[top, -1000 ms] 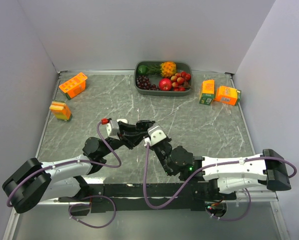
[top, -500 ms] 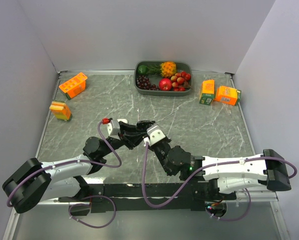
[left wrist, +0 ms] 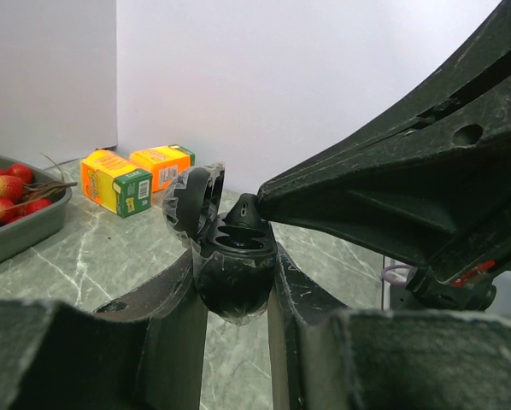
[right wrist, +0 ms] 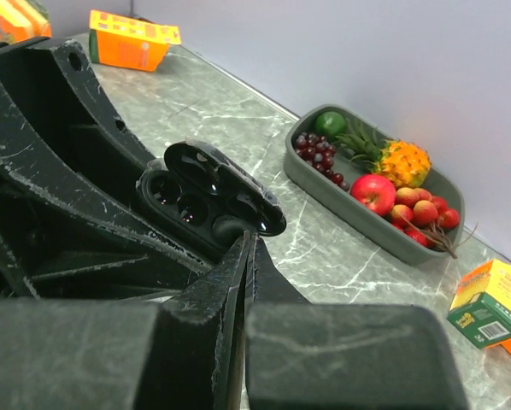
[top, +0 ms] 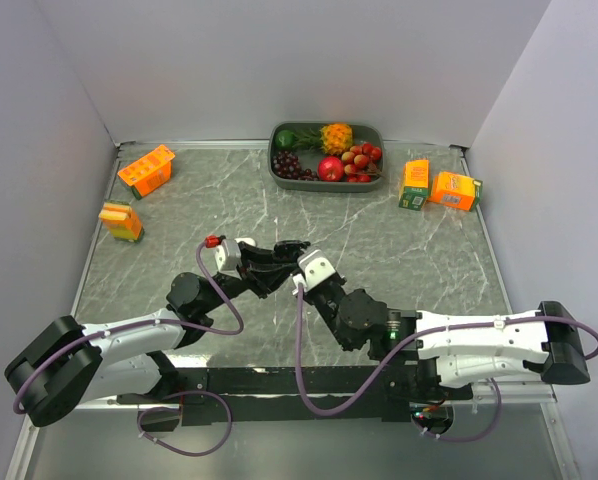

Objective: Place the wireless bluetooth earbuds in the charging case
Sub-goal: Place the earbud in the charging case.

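My left gripper is shut on the black charging case and holds it above the table with its lid open. A black earbud sits in the case's right-hand socket and sticks up a little. My right gripper is shut, and its tips touch the earbud at the case. In the top view both grippers, left and right, meet at mid-table.
A grey tray of fruit stands at the back centre. Two orange cartons lie at the back left and two at the back right. White walls enclose the table.
My right arm's elbow and rear link have shifted slightly right and down. Its tips stay at the case. The left arm has held still.
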`<state>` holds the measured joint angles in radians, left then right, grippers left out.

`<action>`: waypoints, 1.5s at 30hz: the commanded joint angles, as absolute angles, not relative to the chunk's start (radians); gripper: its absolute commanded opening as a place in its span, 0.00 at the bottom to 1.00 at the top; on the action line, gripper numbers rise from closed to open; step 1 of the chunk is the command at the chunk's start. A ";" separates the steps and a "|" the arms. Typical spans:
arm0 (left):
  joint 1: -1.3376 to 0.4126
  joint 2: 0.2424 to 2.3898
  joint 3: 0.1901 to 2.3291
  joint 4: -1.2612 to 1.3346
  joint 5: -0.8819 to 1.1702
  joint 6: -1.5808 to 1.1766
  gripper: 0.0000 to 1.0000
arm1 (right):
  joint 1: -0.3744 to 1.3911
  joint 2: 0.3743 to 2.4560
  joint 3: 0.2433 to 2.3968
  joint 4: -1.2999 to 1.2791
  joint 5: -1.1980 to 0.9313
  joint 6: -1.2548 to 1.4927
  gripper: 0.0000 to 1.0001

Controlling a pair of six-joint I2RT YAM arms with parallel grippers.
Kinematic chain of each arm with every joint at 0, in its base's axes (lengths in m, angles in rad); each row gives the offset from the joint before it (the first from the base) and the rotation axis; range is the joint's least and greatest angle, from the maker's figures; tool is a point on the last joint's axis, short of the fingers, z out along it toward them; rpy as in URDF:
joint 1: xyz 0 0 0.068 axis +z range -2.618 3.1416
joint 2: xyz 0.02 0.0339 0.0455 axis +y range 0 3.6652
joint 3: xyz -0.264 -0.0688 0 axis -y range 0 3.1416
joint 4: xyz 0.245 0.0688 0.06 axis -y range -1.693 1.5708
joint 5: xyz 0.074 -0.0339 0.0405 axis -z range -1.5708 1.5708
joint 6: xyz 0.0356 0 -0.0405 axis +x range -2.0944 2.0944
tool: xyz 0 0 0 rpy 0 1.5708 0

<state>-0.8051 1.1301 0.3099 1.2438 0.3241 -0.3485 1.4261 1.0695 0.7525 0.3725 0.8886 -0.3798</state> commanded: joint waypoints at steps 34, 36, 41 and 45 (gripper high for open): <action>-0.793 1.049 0.308 1.339 0.348 -0.313 0.01 | 1.287 0.854 1.024 -0.110 0.728 -0.036 0.40; -0.778 1.043 0.302 1.365 0.432 -0.356 0.01 | 1.174 0.856 1.073 -0.245 0.645 0.094 0.40; -0.729 1.081 0.302 1.488 0.690 -0.523 0.01 | 1.011 0.851 1.086 -0.337 0.421 0.219 0.42; -0.723 1.121 0.302 1.578 0.785 -0.613 0.01 | 0.939 0.862 1.069 -0.367 0.342 0.282 0.44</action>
